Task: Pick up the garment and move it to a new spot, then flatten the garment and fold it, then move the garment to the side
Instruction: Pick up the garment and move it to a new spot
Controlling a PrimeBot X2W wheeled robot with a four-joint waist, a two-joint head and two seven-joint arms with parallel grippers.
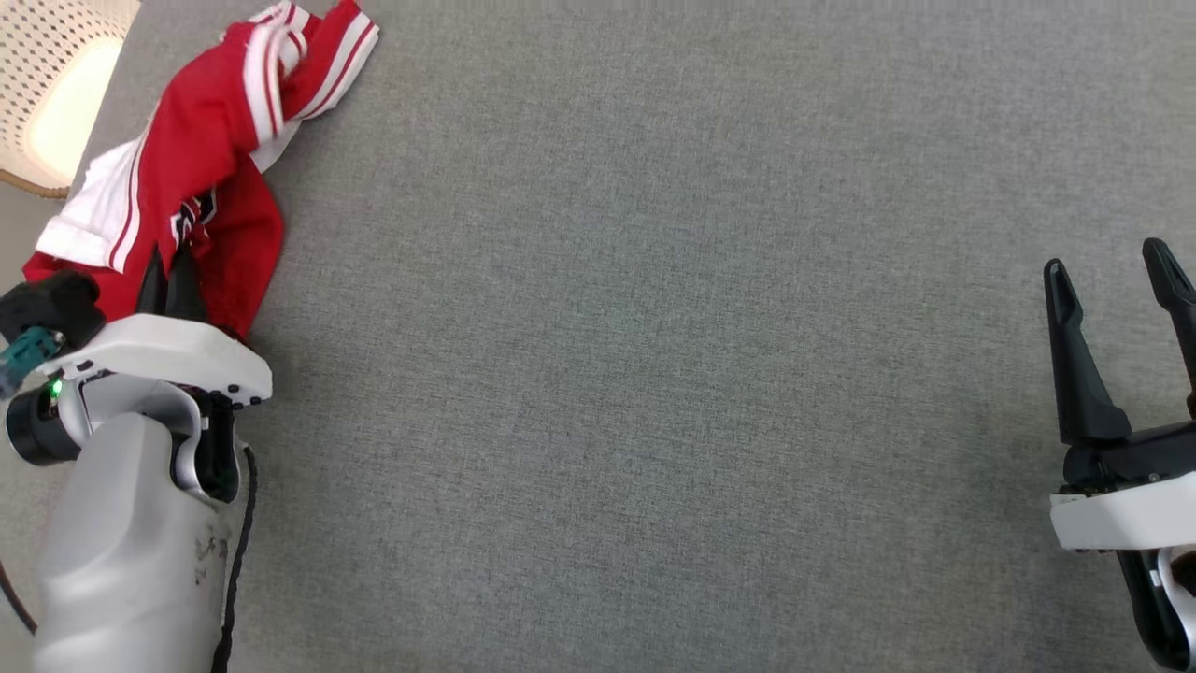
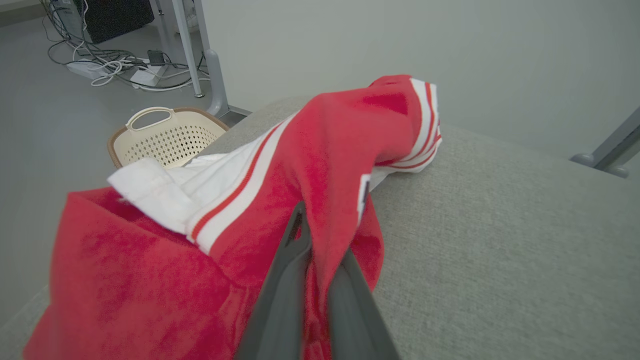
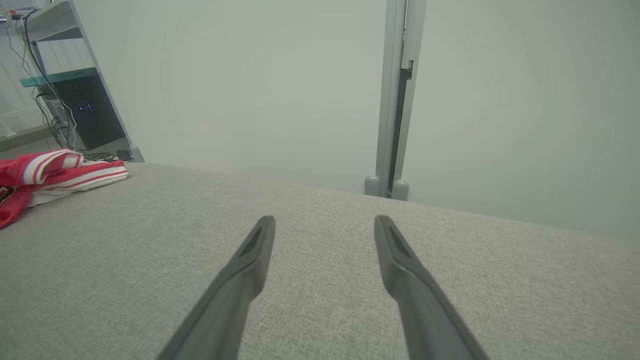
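Note:
The garment (image 1: 215, 159) is red with white bands and thin red stripes, lying crumpled at the far left of the grey padded surface (image 1: 654, 374). My left gripper (image 1: 177, 266) is shut on a fold of the garment (image 2: 280, 200); in the left wrist view the red cloth is pinched between the two dark fingers (image 2: 287, 280). Over at the right edge my right gripper (image 1: 1117, 266) stands open above bare surface, far from the cloth. The right wrist view shows its fingers (image 3: 250, 260) spread apart, with the garment (image 3: 50, 172) distant at the left.
A cream perforated laundry basket (image 1: 56, 84) stands off the surface's left edge, also in the left wrist view as the basket (image 2: 165, 137). Cables and a power strip (image 2: 115, 65) lie on the floor beyond. A grey post (image 3: 397, 100) rises behind the surface's far edge.

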